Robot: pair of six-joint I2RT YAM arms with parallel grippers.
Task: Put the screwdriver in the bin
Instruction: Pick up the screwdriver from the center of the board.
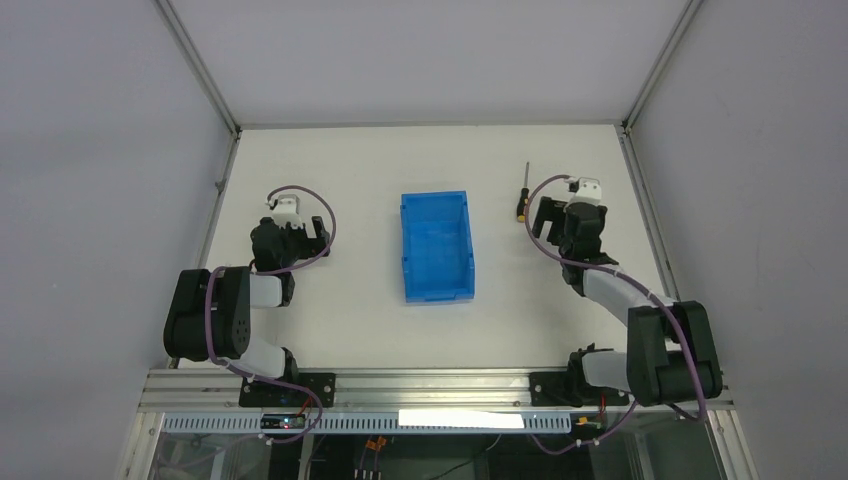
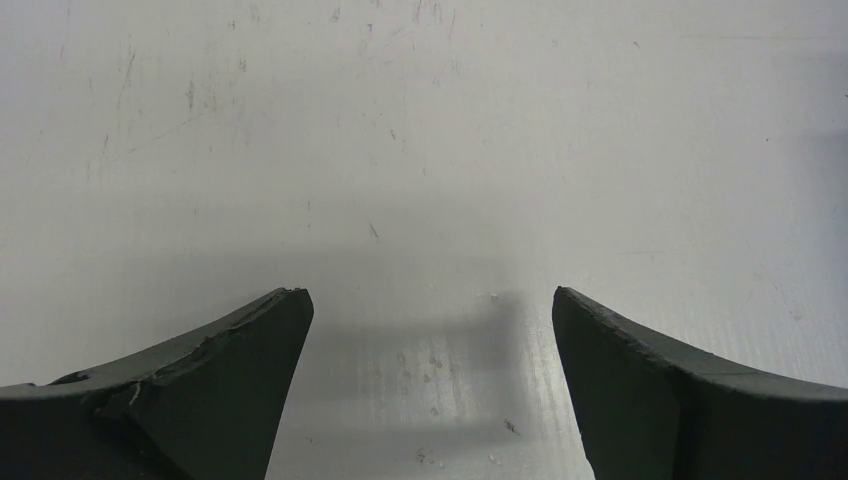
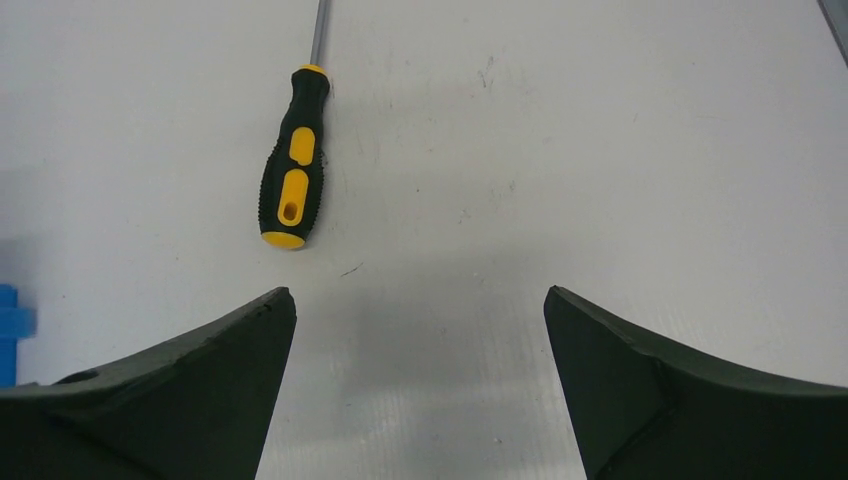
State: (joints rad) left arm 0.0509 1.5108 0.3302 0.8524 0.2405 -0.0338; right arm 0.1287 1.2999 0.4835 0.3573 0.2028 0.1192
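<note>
The screwdriver (image 1: 522,195) lies flat on the white table to the right of the bin, its thin shaft pointing to the far side. In the right wrist view its black-and-yellow handle (image 3: 293,160) lies ahead and to the left of the fingers. The blue bin (image 1: 436,245) stands open-topped and empty at the table's middle; a sliver of it (image 3: 8,325) shows at the left edge of the right wrist view. My right gripper (image 1: 567,220) (image 3: 418,290) is open and empty, just right of the screwdriver. My left gripper (image 1: 290,228) (image 2: 428,292) is open and empty over bare table, left of the bin.
The table (image 1: 360,320) is walled by grey panels with metal frame posts at the back corners. Both arm bases sit on the rail at the near edge (image 1: 430,388). Purple cables loop over each wrist.
</note>
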